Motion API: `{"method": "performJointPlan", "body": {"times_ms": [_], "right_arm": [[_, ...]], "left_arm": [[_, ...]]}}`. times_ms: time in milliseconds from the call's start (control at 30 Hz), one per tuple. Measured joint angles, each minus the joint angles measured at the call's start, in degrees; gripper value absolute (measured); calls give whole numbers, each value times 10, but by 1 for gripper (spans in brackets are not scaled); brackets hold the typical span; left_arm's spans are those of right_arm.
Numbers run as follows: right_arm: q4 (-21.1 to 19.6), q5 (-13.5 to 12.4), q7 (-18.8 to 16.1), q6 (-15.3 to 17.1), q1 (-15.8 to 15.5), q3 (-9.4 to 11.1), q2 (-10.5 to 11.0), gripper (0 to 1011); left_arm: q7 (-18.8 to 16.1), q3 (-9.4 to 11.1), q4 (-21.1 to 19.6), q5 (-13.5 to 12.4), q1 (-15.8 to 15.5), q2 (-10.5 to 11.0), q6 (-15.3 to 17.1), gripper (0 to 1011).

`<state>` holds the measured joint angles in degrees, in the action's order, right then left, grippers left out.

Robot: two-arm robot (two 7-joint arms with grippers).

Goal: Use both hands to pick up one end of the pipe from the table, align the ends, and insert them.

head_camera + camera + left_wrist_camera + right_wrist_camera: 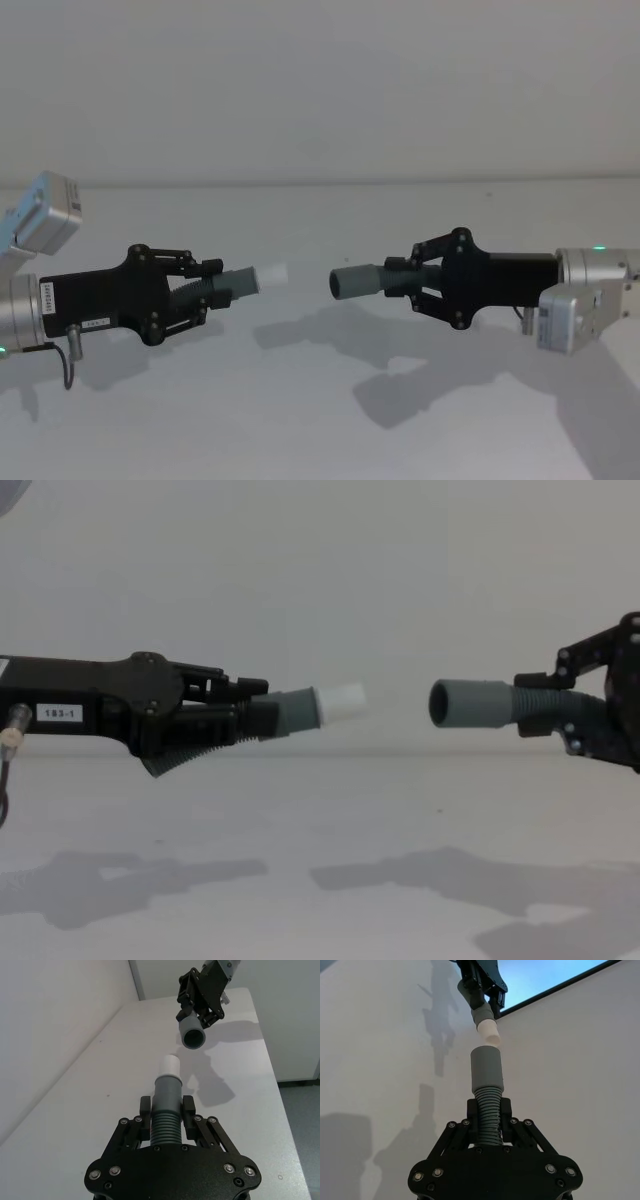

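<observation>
Chest view: left pincer (256,715) clamps the white-tipped pipe piece (298,710), right pincer (542,704) the socket piece (470,703), ends facing, apart.

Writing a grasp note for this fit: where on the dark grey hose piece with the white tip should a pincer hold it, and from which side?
Probably the ribbed rear section, coming from behind, opposite the white tip. The left black pincer clamps the dark grey hose piece there, leaving its smooth collar and tip free for the grey socket mouth of the other piece.
</observation>
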<state>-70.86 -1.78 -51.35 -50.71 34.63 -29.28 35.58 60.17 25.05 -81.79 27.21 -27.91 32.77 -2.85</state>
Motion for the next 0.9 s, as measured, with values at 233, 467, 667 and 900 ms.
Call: {"method": "performJointPlan", "body": {"times_ms": [233,467,667,900], "right_arm": [[11,13,11,-6,5,-1,-10,227],[20,23,19,-10,9,-5,-18,227],[29,32,25,-14,13,-8,-25,227],[40,40,31,-17,20,-13,-35,227]], "left_arm": [[0,0,0,0,0,0,0,341],[0,0,0,0,0,0,0,341],[0,0,0,0,0,0,0,341],[0,0,0,0,0,0,0,341]]}}
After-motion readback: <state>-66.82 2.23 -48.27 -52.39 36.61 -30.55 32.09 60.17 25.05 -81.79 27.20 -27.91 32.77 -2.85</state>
